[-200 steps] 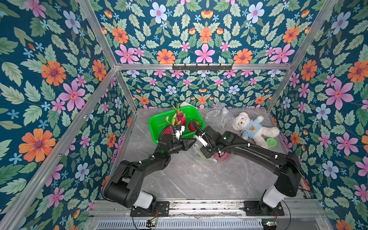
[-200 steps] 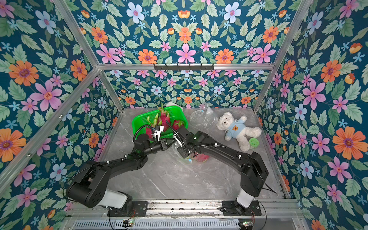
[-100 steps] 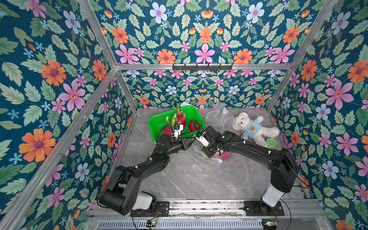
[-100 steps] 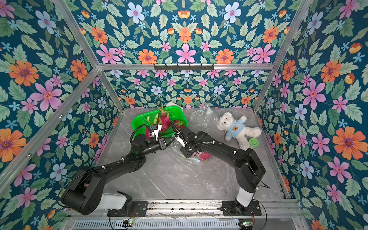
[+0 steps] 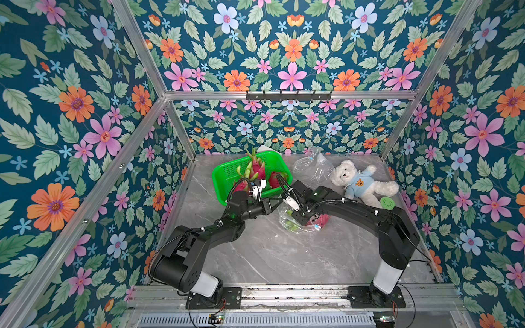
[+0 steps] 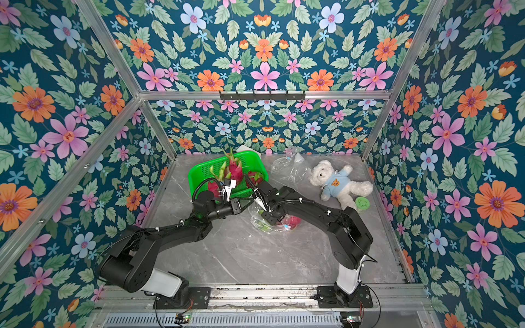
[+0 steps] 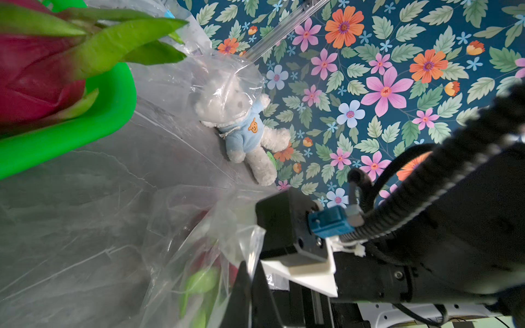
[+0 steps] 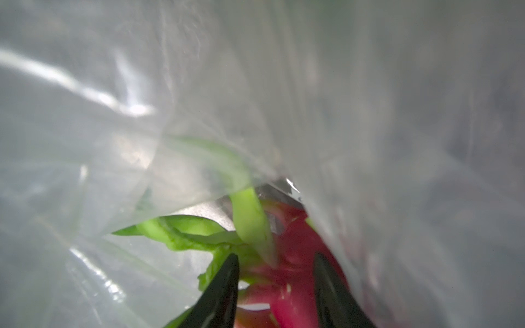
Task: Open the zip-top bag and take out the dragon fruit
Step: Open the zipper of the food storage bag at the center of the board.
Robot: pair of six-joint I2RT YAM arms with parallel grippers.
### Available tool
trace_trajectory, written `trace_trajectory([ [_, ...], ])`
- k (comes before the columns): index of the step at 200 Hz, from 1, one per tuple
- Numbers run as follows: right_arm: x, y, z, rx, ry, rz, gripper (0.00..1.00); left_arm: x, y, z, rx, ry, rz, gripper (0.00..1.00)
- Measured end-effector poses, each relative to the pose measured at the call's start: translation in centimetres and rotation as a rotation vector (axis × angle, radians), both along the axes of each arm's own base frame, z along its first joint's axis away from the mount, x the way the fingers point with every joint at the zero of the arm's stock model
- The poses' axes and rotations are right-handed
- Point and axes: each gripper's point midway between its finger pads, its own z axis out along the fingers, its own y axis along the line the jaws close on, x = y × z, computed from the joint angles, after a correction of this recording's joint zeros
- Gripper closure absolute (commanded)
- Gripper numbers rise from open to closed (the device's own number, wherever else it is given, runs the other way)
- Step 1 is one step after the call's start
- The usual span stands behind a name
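Left gripper [image 7: 250, 295] is clamped on the edge of a clear zip-top plastic bag [image 5: 284, 215]. Right gripper [image 8: 275, 258], jaws parted, reaches inside astride a magenta, green-scaled dragon fruit [image 8: 295, 247]. Risk: closing on a floppy scale or film, so the fruit slips.

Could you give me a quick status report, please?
Left gripper shut on bag edge. Right gripper open inside bag, jaws astride dragon fruit. Bag drapes over the fruit.

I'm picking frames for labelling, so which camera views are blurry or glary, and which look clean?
Right wrist view: hazy, zip-top bag film fills it, white glare streaks, bagged dragon fruit soft. Left wrist view: close-up dragon fruit out of focus, teddy bear sharper. Both top views: sharp, evenly lit.
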Motion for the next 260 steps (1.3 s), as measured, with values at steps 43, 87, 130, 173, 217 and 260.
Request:
trace_trajectory([
  [43,-1.3,0.1,2.5,0.062,0.011,0.030,0.55,0.4,0.0,0.0,0.008,-0.015,0.009,1.00],
  [87,-2.8,-0.3,0.3,0.030,0.096,0.063,0.50,-0.1,0.2,0.4,0.014,-0.038,0.008,1.00],
  [130,-1.9,-0.6,-1.5,-0.008,0.063,0.072,0.44,-0.4,0.7,1.4,0.036,-0.066,0.023,1.00],
  [173,1.1,-1.2,-2.6,-0.120,-0.051,0.084,0.44,-0.6,1.1,-0.3,0.077,-0.035,0.039,1.00],
  [217,3.3,-0.3,-0.3,-0.122,-0.134,0.091,0.47,-0.6,0.9,-1.9,0.093,0.005,0.025,1.00],
  [260,4.4,-0.4,0.6,-0.104,-0.146,0.078,0.49,-0.8,0.7,-1.8,0.087,0.009,0.006,1.00],
])
